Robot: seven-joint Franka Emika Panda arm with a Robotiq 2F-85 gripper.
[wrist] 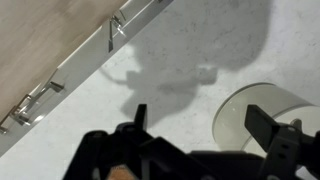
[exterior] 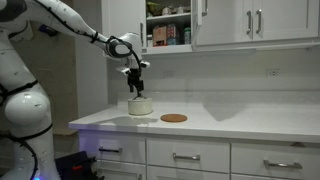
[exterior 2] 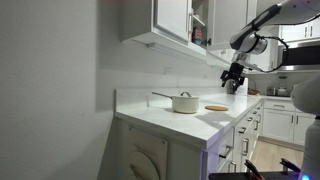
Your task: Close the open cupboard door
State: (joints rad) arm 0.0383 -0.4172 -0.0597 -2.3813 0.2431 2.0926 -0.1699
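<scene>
The open cupboard door (exterior 2: 172, 18) is a plain white panel swung out from the wall cupboards. Shelves with jars (exterior 2: 200, 25) show behind it. In an exterior view the door (exterior: 127, 20) stands to the right of the open shelves (exterior: 167, 30). My gripper (exterior: 136, 88) hangs well below the cupboard, just above a white pot (exterior: 140, 105). It also shows in an exterior view (exterior 2: 233, 82). In the wrist view the gripper (wrist: 205, 125) is open and empty, and it points down at the counter next to the pot (wrist: 250, 115).
A round wooden coaster (exterior: 173, 118) lies on the white counter (exterior: 230, 125) to the right of the pot. Closed upper doors with vertical silver handles (exterior: 255, 22) stand to the right. Drawer fronts with silver handles (wrist: 115, 30) run below the counter edge.
</scene>
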